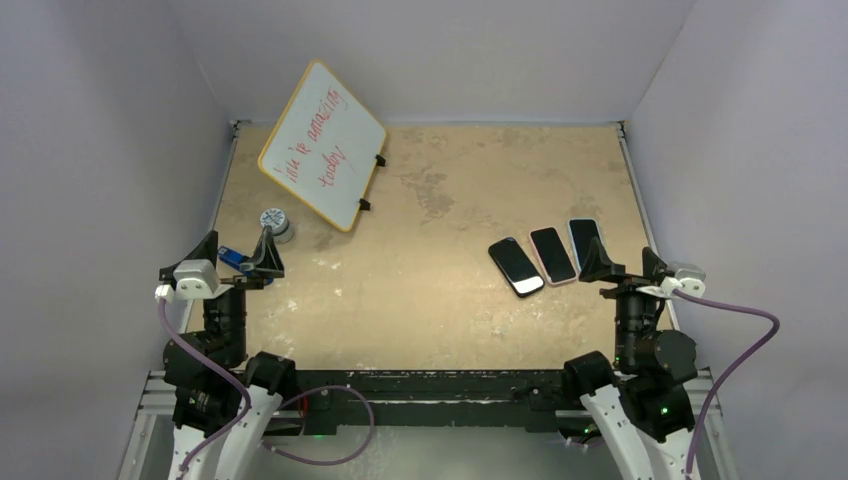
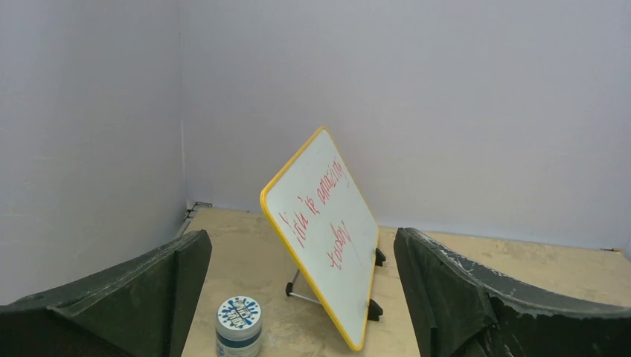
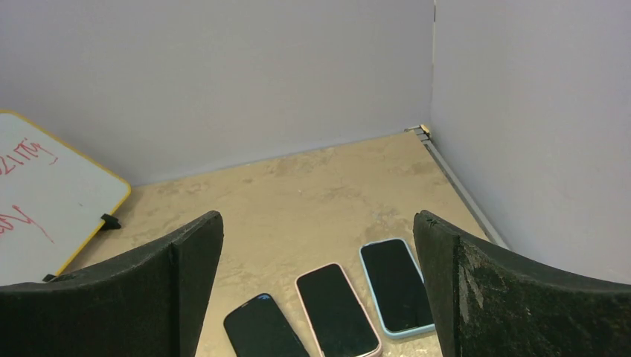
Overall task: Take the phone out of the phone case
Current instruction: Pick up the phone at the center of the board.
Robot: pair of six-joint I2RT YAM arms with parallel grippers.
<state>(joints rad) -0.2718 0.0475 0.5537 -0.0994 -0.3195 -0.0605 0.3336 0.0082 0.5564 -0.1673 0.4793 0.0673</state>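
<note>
Three phones lie screen up, side by side, at the table's right. One is in a dark case (image 1: 515,266) (image 3: 264,327), one in a pink case (image 1: 552,255) (image 3: 336,310), one in a light blue case (image 1: 583,239) (image 3: 396,285). My right gripper (image 1: 624,265) (image 3: 318,294) is open and empty, hovering just near and right of the phones, which show between its fingers. My left gripper (image 1: 238,256) (image 2: 301,297) is open and empty at the table's left, far from the phones.
A yellow-framed whiteboard (image 1: 322,144) (image 2: 324,230) with red writing stands tilted on its easel at the back left. A small white jar with a blue label (image 1: 274,222) (image 2: 238,327) stands in front of it, near my left gripper. Grey walls enclose the table.
</note>
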